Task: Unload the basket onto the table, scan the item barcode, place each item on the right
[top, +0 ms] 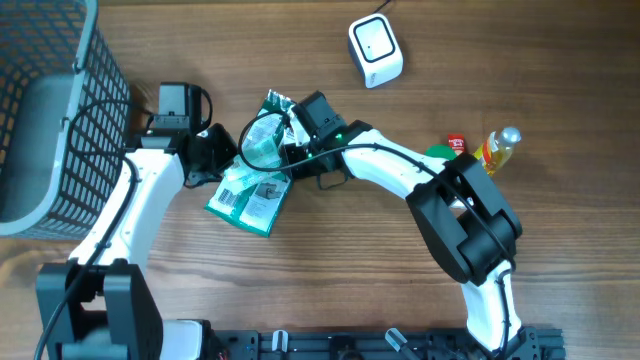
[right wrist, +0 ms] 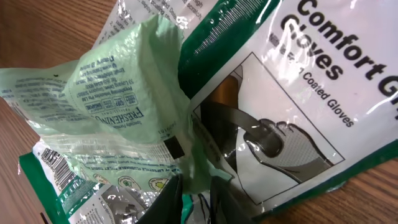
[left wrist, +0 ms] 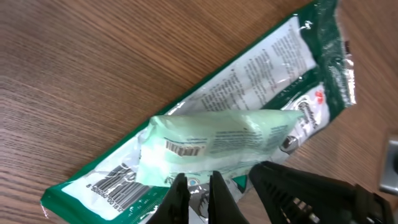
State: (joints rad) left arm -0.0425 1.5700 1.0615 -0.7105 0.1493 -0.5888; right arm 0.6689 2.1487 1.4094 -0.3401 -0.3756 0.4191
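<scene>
- Lying mid-table, a pale green pouch [top: 262,150] rests on a green-and-white glove packet [top: 250,203]; the left wrist view shows a barcode on each.
- Left gripper [left wrist: 198,190]: jaws closed at the pouch's left edge; whether film is pinched between them cannot be told.
- Right gripper [right wrist: 196,190]: fingers narrowly apart at the pouch's right corner; any hold cannot be told.
- White scanner [top: 375,50] stands farther back and right, apart from both packets.
- Wire basket [top: 100,90] at left; bottle [top: 500,148] at right.

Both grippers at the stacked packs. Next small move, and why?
Probably move the left gripper at the pale green pouch and open its jaws, keeping the right gripper still: the pouch lies on top, its barcode shows on the upper face, and the scanner stands well apart from both.
</scene>
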